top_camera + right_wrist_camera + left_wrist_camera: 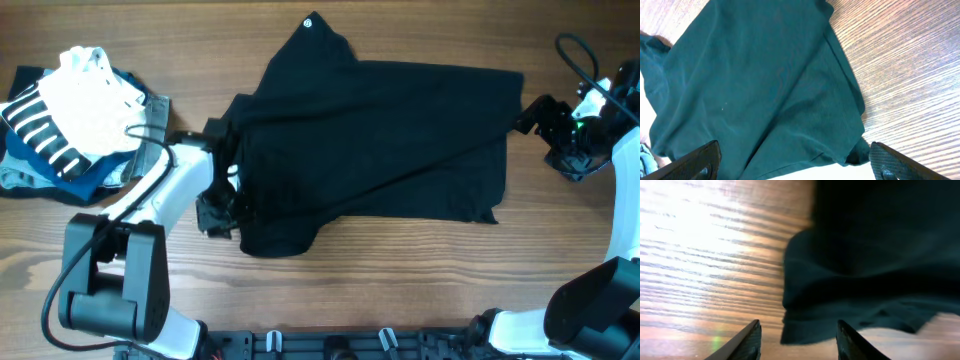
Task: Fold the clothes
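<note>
Spread mostly flat mid-desk (400, 290): black T-shirt (380, 140). Presumably laid out like this to give each arm an edge to work from. Diagonal crease through the middle, one layer lapped over the other. Looks part-folded, not squared up yet.

At the shirt's left edge, low over the wood: left pincer (222, 195). Open, nothing clamped, hemmed corner (805, 330) lying just past the fingertips. Probably lined up to pick that edge.

At the shirt's far-right corner: right pincer (532, 113). Spread wide over the fabric, gripping nothing.

Long axis: left–right across the desk. Straight edge at the right end, likely the bottom hem. Peaked bit with small white mark (308, 22) pointing far. Can't tell for sure where the collar sits.

Heaped at the left end, apart from the shirt: white garment (95, 95) on navy striped one (45, 135). Likely parked there to keep them out of the fold.
</note>
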Available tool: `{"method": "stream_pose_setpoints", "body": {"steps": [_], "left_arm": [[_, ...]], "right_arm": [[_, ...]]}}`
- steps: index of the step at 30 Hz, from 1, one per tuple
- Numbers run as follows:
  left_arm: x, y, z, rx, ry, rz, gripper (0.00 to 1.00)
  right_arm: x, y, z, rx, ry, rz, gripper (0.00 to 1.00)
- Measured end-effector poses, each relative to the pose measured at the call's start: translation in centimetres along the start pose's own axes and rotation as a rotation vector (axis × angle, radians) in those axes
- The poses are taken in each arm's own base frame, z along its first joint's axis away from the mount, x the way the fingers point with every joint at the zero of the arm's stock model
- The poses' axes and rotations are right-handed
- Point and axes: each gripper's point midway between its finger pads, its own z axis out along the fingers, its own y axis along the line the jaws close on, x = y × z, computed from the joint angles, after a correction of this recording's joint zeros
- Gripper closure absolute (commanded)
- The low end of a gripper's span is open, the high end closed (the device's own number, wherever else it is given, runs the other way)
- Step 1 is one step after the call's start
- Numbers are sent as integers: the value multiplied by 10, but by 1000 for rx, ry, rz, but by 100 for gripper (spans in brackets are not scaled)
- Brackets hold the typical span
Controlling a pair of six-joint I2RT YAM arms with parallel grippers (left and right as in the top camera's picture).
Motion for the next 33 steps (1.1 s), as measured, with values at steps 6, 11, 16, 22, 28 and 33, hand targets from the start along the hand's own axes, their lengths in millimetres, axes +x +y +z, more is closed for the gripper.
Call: {"method": "stream_pose_setpoints", "body": {"steps": [6, 11, 16, 22, 28, 33], "left_arm": [[24, 4, 25, 33, 84, -64, 96], [36, 5, 24, 35, 130, -78, 96], [42, 19, 7, 17, 106, -113, 96], [27, 32, -14, 49, -17, -166, 96], [15, 48, -25, 72, -86, -242, 96], [13, 49, -26, 72, -93, -247, 96]], "right_arm": [[-1, 0, 0, -1, -4, -1, 5], [0, -2, 0, 13, 0, 1, 4], [7, -12, 5, 53, 23, 13, 13], [60, -45, 48, 113, 176, 85, 41], [120, -71, 85, 127, 314, 136, 55], [145, -66, 100, 31, 366, 106, 51]]}}
